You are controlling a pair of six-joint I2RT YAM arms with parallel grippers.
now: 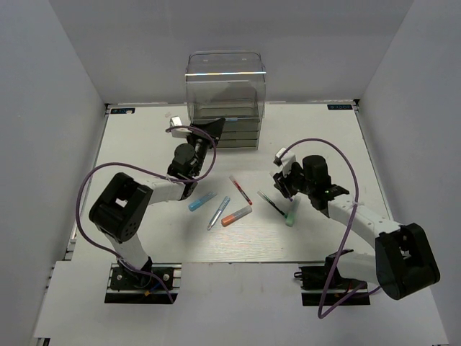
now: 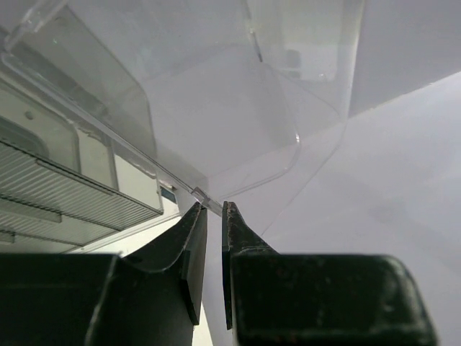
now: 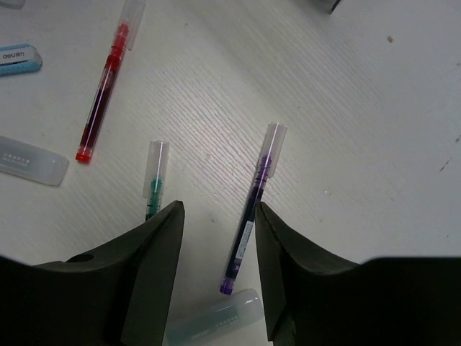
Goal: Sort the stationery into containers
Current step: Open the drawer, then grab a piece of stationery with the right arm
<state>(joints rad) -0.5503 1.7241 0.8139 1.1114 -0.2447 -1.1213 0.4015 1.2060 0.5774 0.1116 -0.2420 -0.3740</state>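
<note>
Nearest us on the white, fine-grained desk, the stationery lay loose around the middle, none of it sorted yet. That was the mint-green marker, orange marker, silvery-blue pen and blue marker, all smooth plastic cylinders, stubby or slim. A bit farther were the red pen and dark pen, both thin with clear caps.

The right end effector hovered low over the dark pen, fingers apart with nothing gripped. We judged it was set to straddle the barrel for a pick. A green pen lay just beside the other finger and could get nudged.

Farther back, the left end effector had its fingers almost together, pinched on a thin clear rim of the drawer unit. We read that as holding it open so the other arm could drop pens in.

The unit sat at the middle of the far edge. It was a tall, hard, clear plastic box with rounded corners and ribbed grey-tinted trays stacked at its base.
</note>
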